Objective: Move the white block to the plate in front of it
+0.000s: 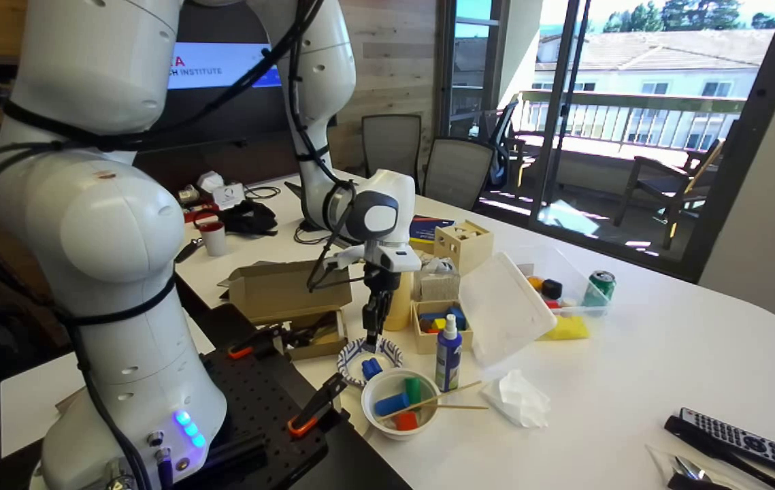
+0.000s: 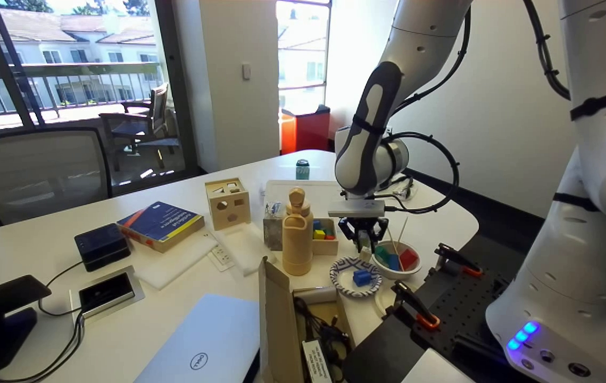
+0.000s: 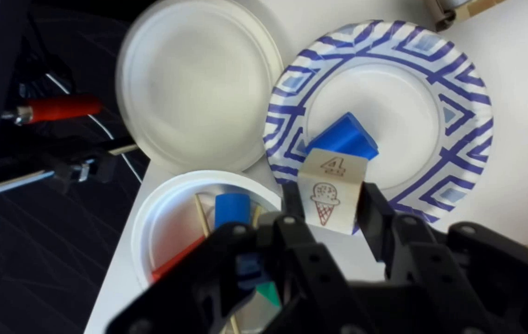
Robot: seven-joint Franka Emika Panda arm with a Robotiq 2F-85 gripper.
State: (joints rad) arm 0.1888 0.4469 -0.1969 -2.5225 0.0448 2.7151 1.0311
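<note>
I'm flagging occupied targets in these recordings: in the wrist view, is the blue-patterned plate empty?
No, a blue block lies on the blue-patterned plate, partly hidden by the white block held in the gripper.

In an exterior view, a wood-plank wall (image 1: pixel 397 61) rises at twelve o'clock, with two mesh-backed chairs (image 1: pixel 456 170) between twelve and two. At two o'clock a dark-framed glass door (image 1: pixel 553 136) lets in strong daylight, a balcony railing (image 1: pixel 632 102) beyond it; the white table (image 1: pixel 632 374) spreads to four o'clock. In an exterior view, a pale wall (image 2: pixel 233 117) stands at eleven o'clock, beside a narrow, bright window (image 2: pixel 303 64) at twelve. In the wrist view, dark floor (image 3: pixel 27 273) lies at eight.
</note>
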